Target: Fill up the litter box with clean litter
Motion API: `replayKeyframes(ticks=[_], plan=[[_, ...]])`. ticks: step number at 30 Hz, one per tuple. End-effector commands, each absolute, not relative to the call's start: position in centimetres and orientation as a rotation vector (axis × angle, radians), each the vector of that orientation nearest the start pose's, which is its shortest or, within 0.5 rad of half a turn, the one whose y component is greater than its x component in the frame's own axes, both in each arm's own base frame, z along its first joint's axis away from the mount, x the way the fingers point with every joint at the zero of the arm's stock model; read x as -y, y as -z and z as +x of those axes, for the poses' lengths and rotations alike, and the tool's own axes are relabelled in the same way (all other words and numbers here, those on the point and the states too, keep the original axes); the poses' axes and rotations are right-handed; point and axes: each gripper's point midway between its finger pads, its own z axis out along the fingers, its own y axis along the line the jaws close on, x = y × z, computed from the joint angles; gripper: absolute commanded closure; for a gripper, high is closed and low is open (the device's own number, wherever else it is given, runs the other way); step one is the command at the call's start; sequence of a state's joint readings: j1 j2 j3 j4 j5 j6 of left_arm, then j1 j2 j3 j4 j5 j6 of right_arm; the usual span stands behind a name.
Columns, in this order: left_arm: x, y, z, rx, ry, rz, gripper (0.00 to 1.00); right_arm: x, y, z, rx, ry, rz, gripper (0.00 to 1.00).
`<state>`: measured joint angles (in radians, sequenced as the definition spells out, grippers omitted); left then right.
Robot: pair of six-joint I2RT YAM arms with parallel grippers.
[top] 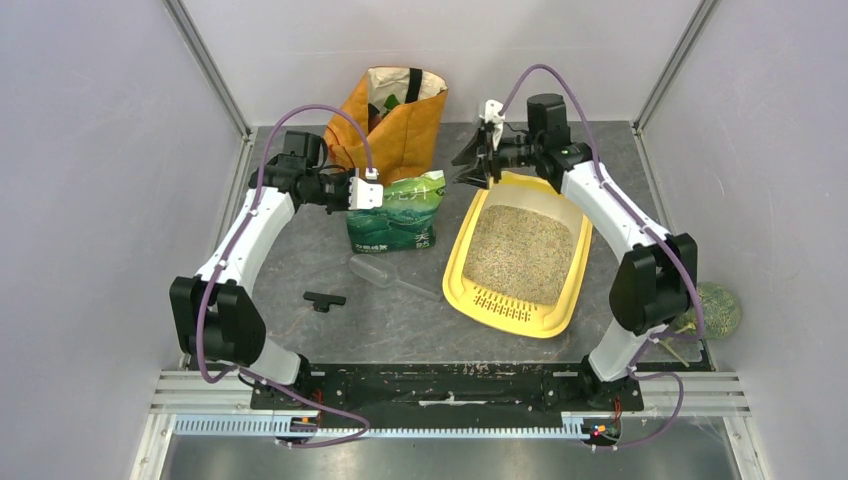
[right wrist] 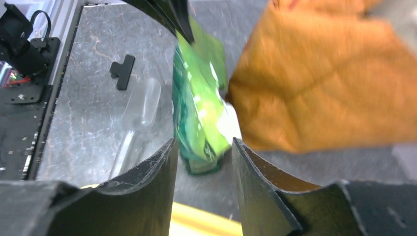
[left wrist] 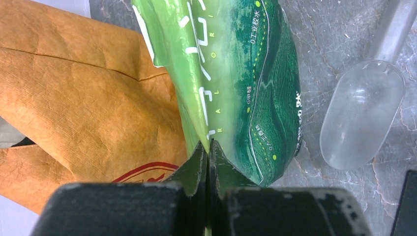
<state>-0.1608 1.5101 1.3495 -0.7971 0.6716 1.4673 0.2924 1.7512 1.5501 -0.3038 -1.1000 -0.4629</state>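
**Left gripper pinches the green bag beside the filled litter box**

The litter box [top: 540, 320] is a shallow yellow tray with rounded corners and a slotted lip at its near end. It lies on the grey marbled table [top: 400, 325]. Clean litter [top: 520, 250], fine beige granules, covers its floor.

Just left of the box stands the green bag [top: 393, 218], glossy printed plastic. Beyond the bag, further from the box, is an orange bag [top: 400, 125] of crinkled, paper-like material. A clear plastic scoop [top: 385, 274] lies near the box's left rim, with a black clip [top: 323, 299] further left. Off the box's right side sits a mottled green ball [top: 716, 310].

The left wrist view shows the left gripper [left wrist: 208, 153] pressed closed on the bag's top edge. In the right wrist view the right gripper [right wrist: 202, 152], at the box's far end, has its jaws apart. The blurred bag shows through the gap, beyond the fingers.
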Motion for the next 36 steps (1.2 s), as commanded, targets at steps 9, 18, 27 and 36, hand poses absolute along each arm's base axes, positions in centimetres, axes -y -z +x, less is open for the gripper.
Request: replayKeyframes(ticks=[9, 18, 27, 36], plan=[[14.2, -22.3, 37.2, -1.283, 0.186, 1.799, 0.98, -35.4, -26.1, 37.4, -1.013, -0.787, -1.577, 0.52], [13.9, -22.2, 36.8, -1.283, 0.164, 1.805, 0.98, -34.6, -21.3, 39.4, -1.09, -0.673, -1.683, 0.52], [14.1, -23.1, 36.6, -1.283, 0.185, 1.772, 0.78, -33.9, -21.5, 39.7, -1.12, -0.67, -1.694, 0.83], [18.0, -23.8, 36.9, -1.216, 0.317, 1.67, 0.35, -34.7, -22.0, 39.4, -1.13, -0.765, -1.677, 1.0]])
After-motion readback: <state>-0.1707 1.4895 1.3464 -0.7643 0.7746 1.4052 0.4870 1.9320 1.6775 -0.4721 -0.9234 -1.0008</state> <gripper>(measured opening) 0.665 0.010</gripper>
